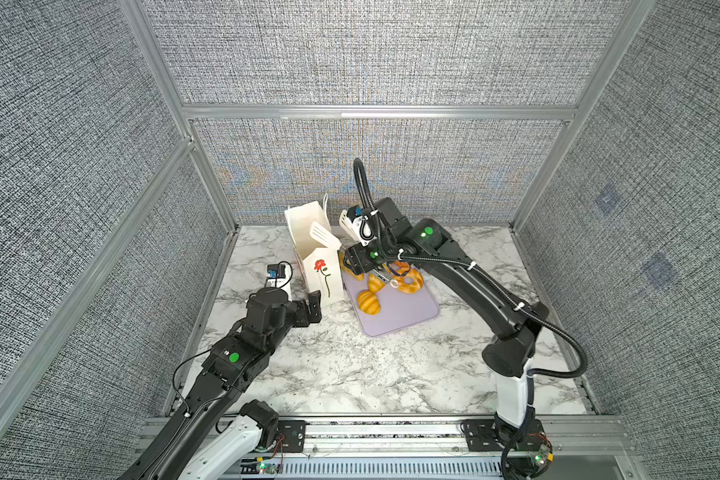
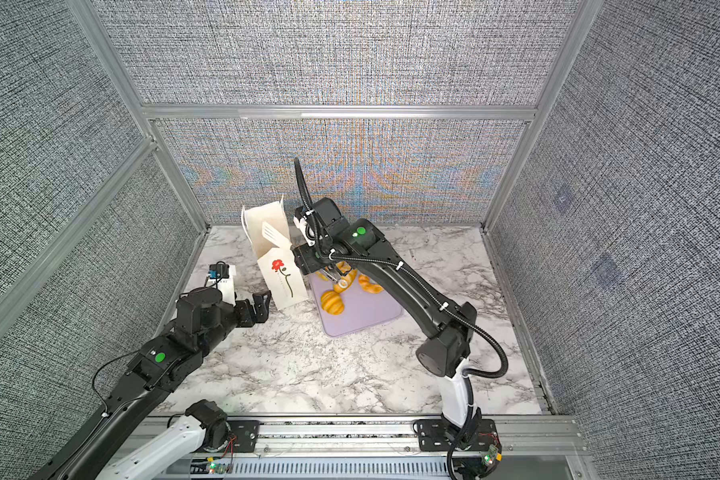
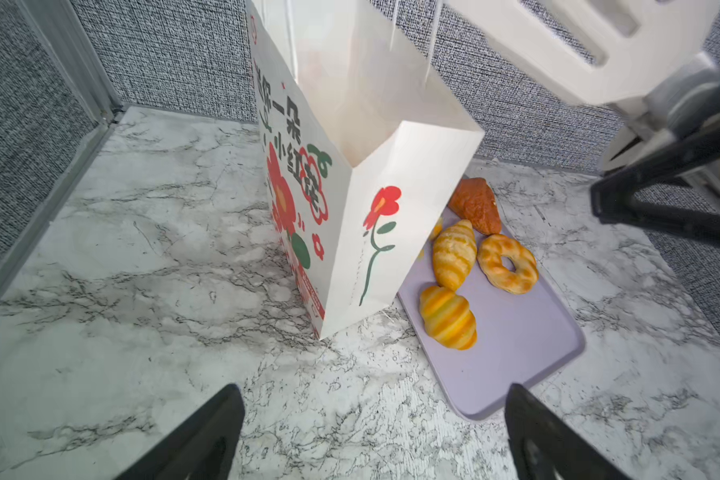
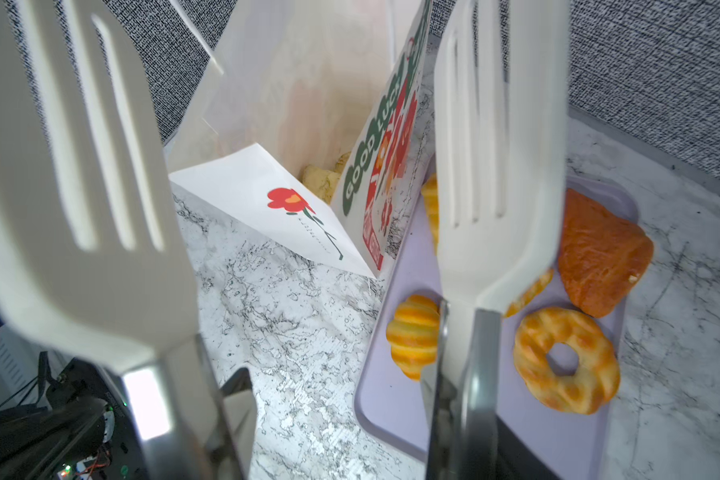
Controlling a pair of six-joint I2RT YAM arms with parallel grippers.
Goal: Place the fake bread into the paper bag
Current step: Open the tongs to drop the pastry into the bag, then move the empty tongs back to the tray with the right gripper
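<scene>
The white paper bag (image 1: 323, 278) (image 2: 282, 279) (image 3: 391, 199) (image 4: 262, 195) stands open with a pale bun (image 4: 321, 179) at its bottom. Fake bread lies beside it: three striped croissants (image 3: 447, 318) (image 3: 454, 254), a ring (image 3: 507, 264) (image 4: 566, 359) and a darker triangular piece (image 3: 476, 203) (image 4: 599, 253). My right gripper (image 1: 356, 259) (image 4: 350, 415) is shut on white slotted tongs (image 1: 324, 236) (image 4: 495, 166), whose blades are spread above the bag's mouth with nothing between them. My left gripper (image 1: 314, 302) (image 3: 373, 399) is open and empty, low on the table before the bag's near corner.
The loose bread rests on a flat lilac tray (image 1: 404, 318) (image 3: 516, 357) right of the bag, on a marble-patterned table (image 1: 350, 374). Grey fabric walls with aluminium frames close the back and sides. A rail runs along the front edge (image 1: 391, 432).
</scene>
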